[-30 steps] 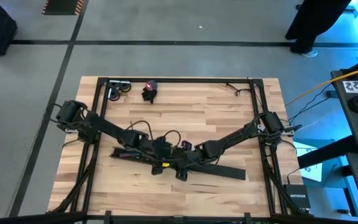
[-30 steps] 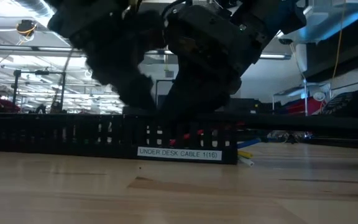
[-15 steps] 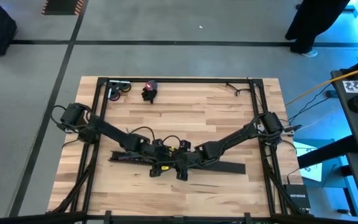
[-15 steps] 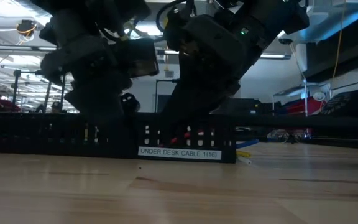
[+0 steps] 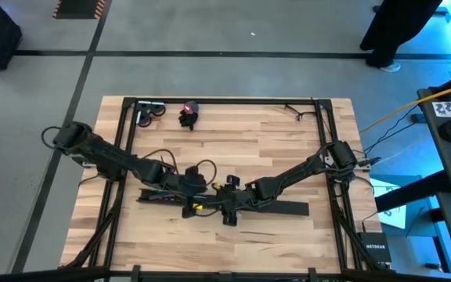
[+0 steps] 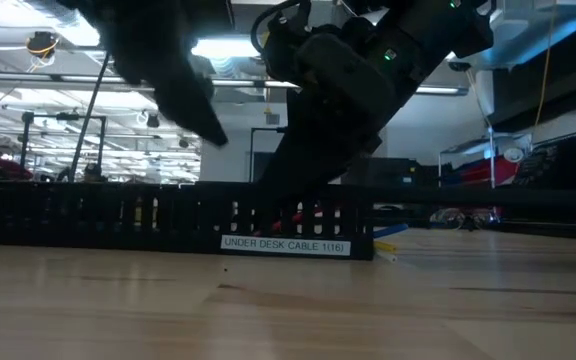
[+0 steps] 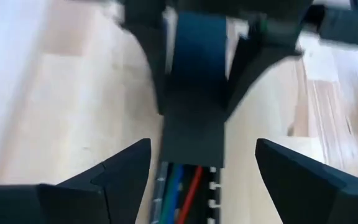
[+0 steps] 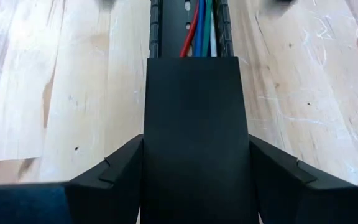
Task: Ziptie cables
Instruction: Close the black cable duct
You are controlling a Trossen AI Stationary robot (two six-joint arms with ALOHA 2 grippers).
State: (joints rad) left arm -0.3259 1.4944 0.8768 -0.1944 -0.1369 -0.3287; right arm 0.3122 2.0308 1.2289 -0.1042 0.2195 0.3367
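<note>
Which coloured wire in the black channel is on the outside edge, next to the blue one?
The red wire. It runs along one edge beside the blue wire; green and white lie farther over.

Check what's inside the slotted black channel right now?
Coloured cables, red, blue, green and white, lie lengthwise inside the channel. A flat black cover, between the right gripper fingers, hides the rest. No zipties can be made out.

Both arms reach inward over the table's middle. The left gripper (image 7: 197, 168) hangs with fingers spread wide. The right gripper (image 8: 196, 158) has its fingers closed against a flat black cover (image 8: 194, 137).
</note>
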